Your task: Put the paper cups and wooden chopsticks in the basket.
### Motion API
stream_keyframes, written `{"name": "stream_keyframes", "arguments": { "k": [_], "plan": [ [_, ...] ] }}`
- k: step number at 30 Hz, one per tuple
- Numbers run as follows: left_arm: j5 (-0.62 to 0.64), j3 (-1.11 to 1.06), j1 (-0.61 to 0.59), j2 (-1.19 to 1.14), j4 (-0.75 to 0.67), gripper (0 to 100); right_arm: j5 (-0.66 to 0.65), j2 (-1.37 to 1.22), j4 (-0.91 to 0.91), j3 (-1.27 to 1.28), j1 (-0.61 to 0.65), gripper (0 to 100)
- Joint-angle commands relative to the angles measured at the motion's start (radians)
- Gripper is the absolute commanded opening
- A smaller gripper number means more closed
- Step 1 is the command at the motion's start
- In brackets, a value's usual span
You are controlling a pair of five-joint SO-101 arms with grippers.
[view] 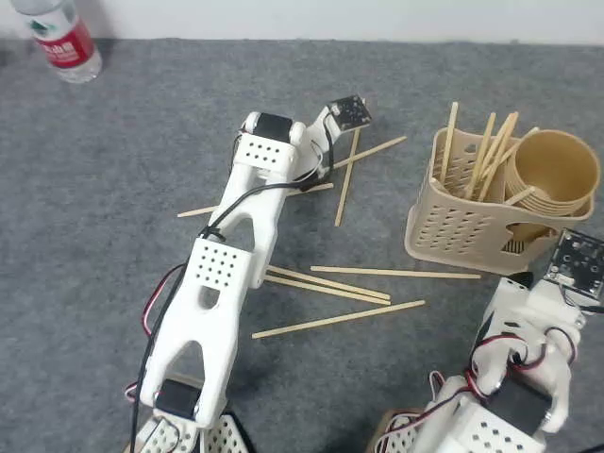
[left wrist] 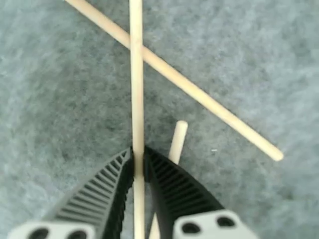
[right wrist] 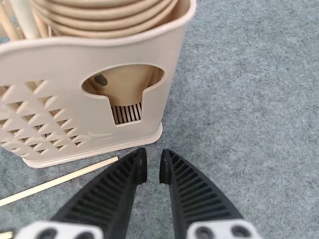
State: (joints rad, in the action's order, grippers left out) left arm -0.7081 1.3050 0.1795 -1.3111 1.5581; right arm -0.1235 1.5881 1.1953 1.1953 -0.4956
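My left gripper (left wrist: 138,152) is shut on a wooden chopstick (left wrist: 135,74) that lies on the grey carpet, crossed by a second chopstick (left wrist: 199,97); a third stick's end (left wrist: 177,139) lies beside the fingers. From above, that held chopstick (view: 345,179) is left of the beige basket (view: 453,231). The basket holds stacked paper cups (view: 555,170) and several upright chopsticks (view: 489,146). My right gripper (right wrist: 153,167) is nearly shut, empty, just in front of the basket (right wrist: 65,64) wall, with the cups (right wrist: 99,12) inside.
Several loose chopsticks lie mid-carpet: one (view: 394,273) below the basket, a pair (view: 326,283), and one (view: 338,319) nearer the arms. One chopstick end (right wrist: 60,179) lies by the basket's foot. A water bottle (view: 61,40) stands at the far left corner.
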Motion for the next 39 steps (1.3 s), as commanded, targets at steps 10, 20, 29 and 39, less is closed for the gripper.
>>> {"name": "stream_keyframes", "arguments": {
  "k": [10, 20, 29, 39],
  "plan": [
    [0.021, 0.364, -0.025, 0.018, 0.201, 1, 0.002, -0.001, -0.007, -0.006, 0.001, 5.8],
    [0.222, 0.323, 0.091, 0.397, 0.201, 1, 0.002, -0.001, -0.007, -0.006, 0.001, 5.8],
    [0.466, 0.159, 0.330, 0.841, 0.199, 1, 0.002, -0.001, -0.007, -0.011, -0.042, 5.8],
    [0.755, 0.139, 0.535, 1.155, 0.193, 1, 0.002, -0.001, -0.007, -0.006, -0.087, 5.8]
  ]
}}
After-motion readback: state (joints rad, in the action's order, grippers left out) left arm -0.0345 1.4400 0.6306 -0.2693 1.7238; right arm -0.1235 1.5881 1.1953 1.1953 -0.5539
